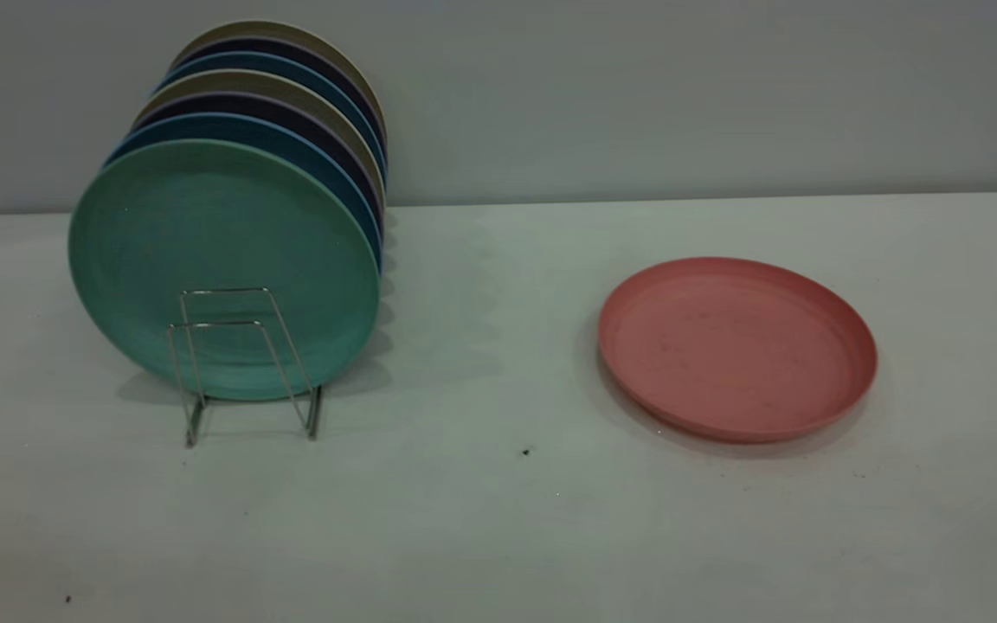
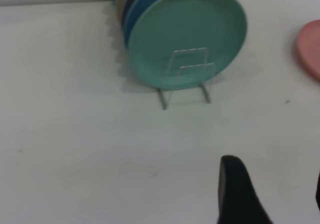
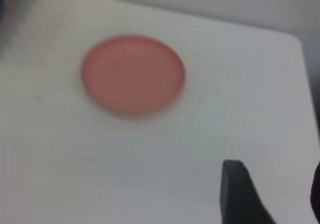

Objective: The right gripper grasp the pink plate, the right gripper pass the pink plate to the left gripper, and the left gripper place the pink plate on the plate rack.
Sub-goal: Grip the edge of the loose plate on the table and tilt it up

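The pink plate [image 1: 736, 346] lies flat on the white table, right of centre. It also shows in the right wrist view [image 3: 132, 73] and at the edge of the left wrist view [image 2: 311, 46]. The plate rack [image 1: 243, 359] stands at the left, with its two front wire loops free; it also shows in the left wrist view [image 2: 190, 68]. Neither gripper shows in the exterior view. The left gripper [image 2: 274, 173] is open and empty above bare table, well short of the rack. The right gripper [image 3: 275, 170] is open and empty, well short of the pink plate.
A green plate [image 1: 221, 260] stands upright at the front of the rack, with several blue, dark and beige plates [image 1: 291, 104] behind it. A grey wall runs behind the table [image 1: 498, 519]. The table's far right corner [image 3: 295, 41] shows in the right wrist view.
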Tool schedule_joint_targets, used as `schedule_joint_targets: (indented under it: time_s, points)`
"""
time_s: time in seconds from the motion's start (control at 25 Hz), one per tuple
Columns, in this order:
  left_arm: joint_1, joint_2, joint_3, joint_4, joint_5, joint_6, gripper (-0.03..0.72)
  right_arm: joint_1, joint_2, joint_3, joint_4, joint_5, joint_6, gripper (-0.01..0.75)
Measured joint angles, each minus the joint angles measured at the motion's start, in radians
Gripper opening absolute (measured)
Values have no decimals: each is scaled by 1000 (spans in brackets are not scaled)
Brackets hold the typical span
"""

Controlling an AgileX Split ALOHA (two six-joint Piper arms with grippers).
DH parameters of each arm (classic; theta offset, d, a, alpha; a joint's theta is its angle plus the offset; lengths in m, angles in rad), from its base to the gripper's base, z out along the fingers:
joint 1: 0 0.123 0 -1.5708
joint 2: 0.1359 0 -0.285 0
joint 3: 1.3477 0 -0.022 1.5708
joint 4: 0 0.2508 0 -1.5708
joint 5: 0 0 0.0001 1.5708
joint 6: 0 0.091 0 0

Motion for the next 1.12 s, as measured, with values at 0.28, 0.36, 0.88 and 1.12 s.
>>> schedule_joint_targets:
  time_s: [0.28,0.36,0.88,1.12]
  points:
    - [0,270,0,-154,-176,103,447,0,324,0,301,-190,-144,363]
    - [0,336,0,-225,-216,162,460,0,450,0,443,-227,-253,363]
    - [0,561,0,-553,-352,459,471,0,1328,-108,1294,-295,-1116,363]
    - [0,561,0,-553,-352,464,471,-59,1646,-298,1253,-198,-1121,363]
